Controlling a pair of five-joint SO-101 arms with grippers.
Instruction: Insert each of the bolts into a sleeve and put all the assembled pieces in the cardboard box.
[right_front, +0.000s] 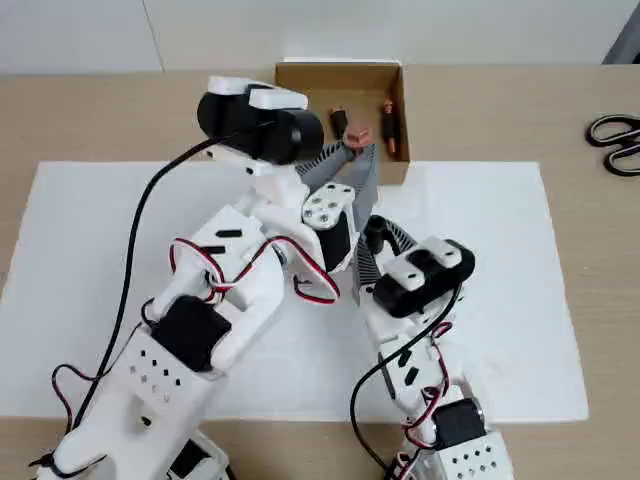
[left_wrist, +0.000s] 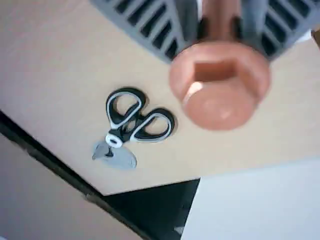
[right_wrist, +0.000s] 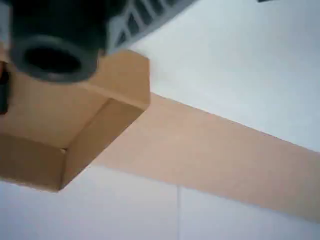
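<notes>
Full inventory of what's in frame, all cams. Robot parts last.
cardboard box: one, brown, open top, at the far edge of the white sheet.
assembled pieces: two, copper and black, lying inside the box.
bolt: one, copper-pink, held over the box's near wall.
sleeve: one, black, held above the sheet, short of the box.
scissors: one pair, black handles, on bare table, right side of the high view.
white sheet: one, under both arms.
table: one, light wood.
left gripper: grey fingers, shut on the bolt.
right gripper: grey fingers, shut on the sleeve.
</notes>
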